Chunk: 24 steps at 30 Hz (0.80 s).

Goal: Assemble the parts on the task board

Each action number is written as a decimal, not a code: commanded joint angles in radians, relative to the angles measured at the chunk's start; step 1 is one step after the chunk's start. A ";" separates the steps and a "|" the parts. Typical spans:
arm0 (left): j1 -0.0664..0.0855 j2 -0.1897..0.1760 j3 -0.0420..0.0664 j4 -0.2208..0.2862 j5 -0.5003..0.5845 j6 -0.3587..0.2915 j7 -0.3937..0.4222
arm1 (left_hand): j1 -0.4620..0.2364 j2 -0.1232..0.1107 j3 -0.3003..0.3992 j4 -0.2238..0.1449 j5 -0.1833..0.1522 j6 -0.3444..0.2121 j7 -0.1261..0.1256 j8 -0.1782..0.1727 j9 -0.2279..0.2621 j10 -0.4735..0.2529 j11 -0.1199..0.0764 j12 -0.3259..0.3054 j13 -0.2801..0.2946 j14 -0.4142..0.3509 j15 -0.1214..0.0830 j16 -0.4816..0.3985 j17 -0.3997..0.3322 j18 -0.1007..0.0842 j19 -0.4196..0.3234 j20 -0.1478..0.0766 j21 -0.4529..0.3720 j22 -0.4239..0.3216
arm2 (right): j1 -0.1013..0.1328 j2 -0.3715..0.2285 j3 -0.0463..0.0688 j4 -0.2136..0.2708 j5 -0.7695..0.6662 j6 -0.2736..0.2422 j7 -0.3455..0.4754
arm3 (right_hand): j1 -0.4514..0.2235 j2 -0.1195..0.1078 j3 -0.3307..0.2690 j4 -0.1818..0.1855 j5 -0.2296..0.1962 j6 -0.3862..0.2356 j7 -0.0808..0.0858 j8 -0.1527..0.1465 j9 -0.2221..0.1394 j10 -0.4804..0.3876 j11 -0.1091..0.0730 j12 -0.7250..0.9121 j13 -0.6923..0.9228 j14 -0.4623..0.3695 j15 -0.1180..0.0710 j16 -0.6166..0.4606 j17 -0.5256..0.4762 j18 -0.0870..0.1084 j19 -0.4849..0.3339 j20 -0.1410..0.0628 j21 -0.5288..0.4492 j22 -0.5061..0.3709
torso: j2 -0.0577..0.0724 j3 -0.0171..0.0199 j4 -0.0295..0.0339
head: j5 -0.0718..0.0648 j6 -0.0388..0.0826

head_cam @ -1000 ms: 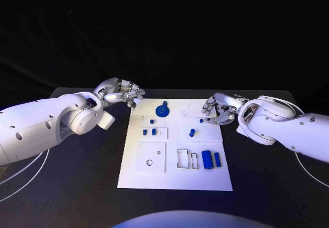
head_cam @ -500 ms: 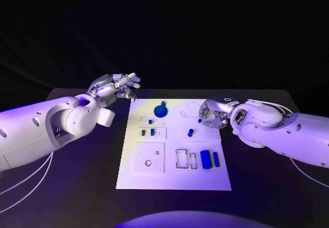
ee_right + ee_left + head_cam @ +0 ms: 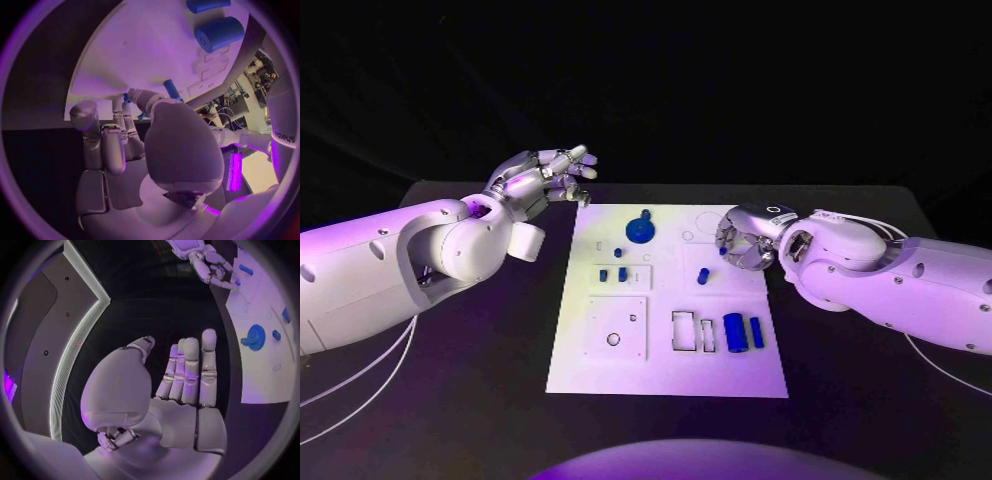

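In the middle of the frame the task board [image 3: 668,370] is white, marked with thin grey outlines of rectangles and circles. The worktop [image 3: 877,400] beneath it is black. Near the board's upper middle a round part [image 3: 640,234] is deep blue. At its lower right, a thick cylinder [image 3: 734,332] and a slimmer bar [image 3: 757,334] beside it are the same blue. A small peg [image 3: 704,275] right of centre is blue too. At upper left, the left robot hand [image 3: 540,180] is silver; the right robot hand [image 3: 746,240], right of centre, is silver as well. Both arms are white.
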 commanded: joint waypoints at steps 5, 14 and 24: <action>0.000 0.001 0.001 0.003 0.000 -0.017 0.007 | 0.008 0.012 -0.004 -0.004 0.000 -0.006 0.000 0.000 -0.001 0.006 -0.001 0.003 -0.003 0.010 -0.001 -0.002 -0.003 0.011 0.007 0.001 -0.007 -0.002 | -0.008 0.010 -0.001 -0.004 -0.015 0.007 -0.011 | -0.002 0.013 0.024 -0.007 -0.007 0.025 -0.005 0.003 0.004 0.032 -0.008 -0.007 -0.007 0.058 -0.003 0.006 0.042 -0.020 0.010 -0.004 0.011 0.009 | -0.001 0.0006 -0.0006 | 0.001 -0.002; 0.000 0.001 0.001 0.004 -0.007 -0.041 0.011 | 0.015 0.013 -0.003 -0.006 0.006 -0.007 -0.001 0.002 -0.001 0.011 -0.003 0.003 -0.004 0.012 -0.002 -0.002 -0.006 0.011 0.011 0.001 -0.009 -0.004 | -0.016 0.020 -0.001 -0.013 -0.029 0.010 -0.033 | -0.001 0.037 0.052 -0.029 -0.064 0.060 -0.020 0.019 0.021 0.081 -0.024 -0.007 -0.008 0.062 -0.016 0.016 0.056 -0.026 0.022 -0.015 0.047 0.038 | -0.001 0.0010 -0.0004 | -0.001 -0.006; 0.000 0.002 0.001 0.005 -0.009 -0.073 0.019 | 0.022 0.013 -0.003 -0.007 0.017 -0.007 -0.001 0.003 -0.001 0.011 -0.003 0.001 -0.007 0.015 -0.003 -0.002 -0.009 0.011 0.015 0.000 -0.012 -0.005 | -0.027 0.029 -0.001 -0.018 -0.057 0.039 -0.046 | -0.001 0.033 0.062 -0.046 -0.083 0.067 -0.022 0.020 0.026 0.092 -0.027 -0.012 -0.008 0.063 -0.018 0.020 0.061 -0.030 0.028 -0.018 0.065 0.053 | -0.002 0.0008 -0.0023 | -0.002 -0.011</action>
